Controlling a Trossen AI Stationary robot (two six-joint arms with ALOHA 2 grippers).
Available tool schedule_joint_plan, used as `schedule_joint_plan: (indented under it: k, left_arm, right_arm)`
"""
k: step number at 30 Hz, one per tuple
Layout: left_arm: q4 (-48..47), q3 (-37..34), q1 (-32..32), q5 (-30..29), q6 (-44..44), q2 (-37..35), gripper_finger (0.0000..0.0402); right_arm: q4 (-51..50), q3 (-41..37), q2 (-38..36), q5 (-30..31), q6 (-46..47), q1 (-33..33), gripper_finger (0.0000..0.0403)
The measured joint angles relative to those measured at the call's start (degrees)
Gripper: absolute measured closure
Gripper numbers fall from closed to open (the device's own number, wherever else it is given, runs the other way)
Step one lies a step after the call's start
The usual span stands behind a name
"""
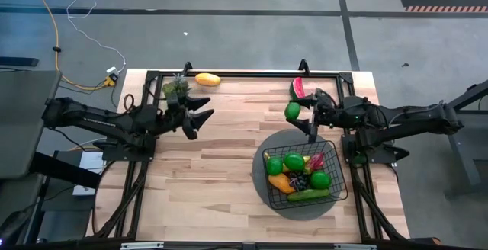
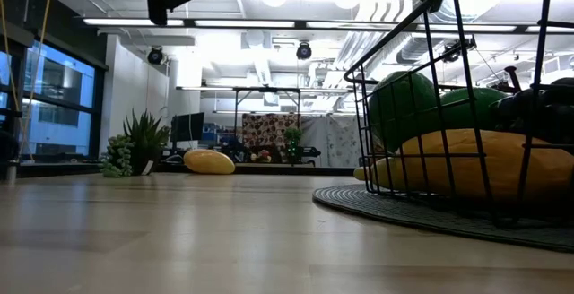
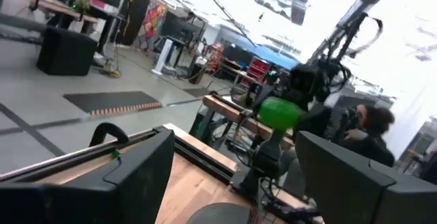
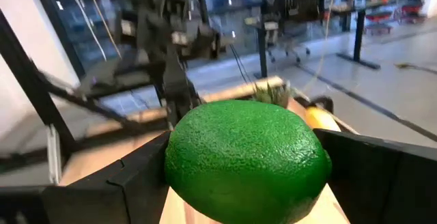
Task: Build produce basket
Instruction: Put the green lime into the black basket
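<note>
The black wire basket stands on a round grey mat at the table's right near side. It holds green limes, an orange mango, dark grapes, a cucumber and a red chili. My right gripper hangs just beyond the basket's far side, shut on a green lime. A watermelon slice lies at the far edge behind it. A yellow fruit and a leafy green piece lie at the far left. My left gripper stands open above the table's left side, with nothing between its fingers. My right gripper pinches the lime between its two fingers, one on each of its opposite sides. The fingers lie about level and come from the table's right. The lime is lifted clear of the table.
Bare wood spans the table's middle and near left. A dark frame rail runs along the far edge. Both arm bases stand at the table's sides. A person sits beyond the table's right side.
</note>
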Motion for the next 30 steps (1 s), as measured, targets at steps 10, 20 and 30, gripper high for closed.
schedule_joint_plan:
  k: [10,20,30]
  left_arm:
    - [2.12,-0.7,-1.63,-0.3,14.09,0.02,0.0106]
    - [1.84,-0.7,-1.61,6.89,21.25,0.02,0.0106]
    - [-3.58,-0.68,-1.63,13.16,16.11,0.09,0.0106]
  right_arm:
    - [2.27,-0.23,0.57,-1.19,-0.08,0.0,0.0102]
    - [1.9,-0.25,0.59,-2.33,-6.73,0.0,0.0102]
    - [1.9,-0.23,0.6,-2.31,-7.17,0.0,0.0102]
